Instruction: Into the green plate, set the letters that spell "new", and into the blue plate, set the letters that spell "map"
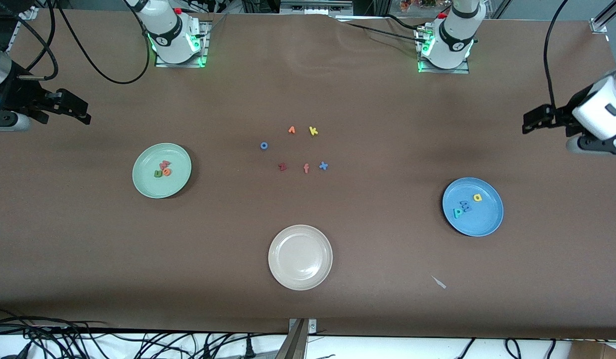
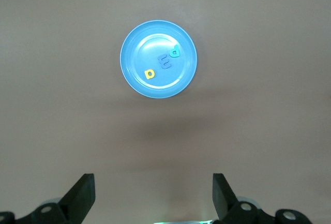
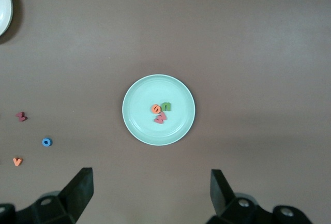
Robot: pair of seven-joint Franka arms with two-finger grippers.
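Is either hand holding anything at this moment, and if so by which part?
Nothing is held. The left hand is open above the table near the blue plate; the right hand is open near the green plate.

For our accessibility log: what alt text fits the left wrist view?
A blue plate on a brown table holds three foam letters: yellow, blue and teal. The left hand hangs open above the bare table.

Beige-white plate (image 1: 300,257); six loose letters (image 1: 306,168) mid-table; white scrap (image 1: 439,282).
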